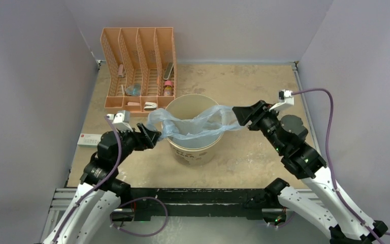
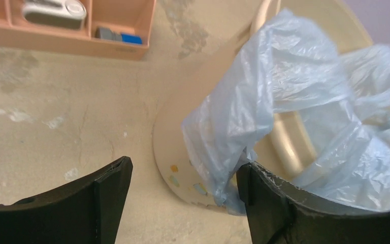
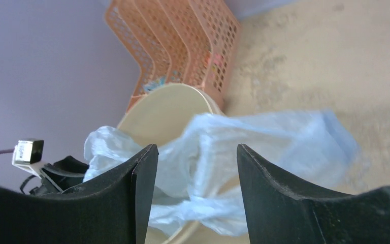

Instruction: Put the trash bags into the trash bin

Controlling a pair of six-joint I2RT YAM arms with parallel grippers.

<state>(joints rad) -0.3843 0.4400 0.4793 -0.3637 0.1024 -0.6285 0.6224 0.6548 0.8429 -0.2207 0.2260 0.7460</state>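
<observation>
The light-blue trash bag (image 1: 195, 122) is draped across the top of the cream trash bin (image 1: 193, 147), its ends hanging over the left and right rim. My left gripper (image 1: 155, 136) is open just left of the bin; in the left wrist view the bag (image 2: 284, 107) hangs by its right finger (image 2: 269, 203), over the bin's rim (image 2: 284, 137). My right gripper (image 1: 237, 116) is open at the bag's right end. In the right wrist view the bag (image 3: 264, 142) lies blurred beyond the open jaws, over the bin (image 3: 162, 107).
An orange mesh file organizer (image 1: 139, 68) with small items stands behind the bin at the back left. A white and red flat box (image 1: 89, 140) lies at the table's left edge. Grey walls close in the table on three sides.
</observation>
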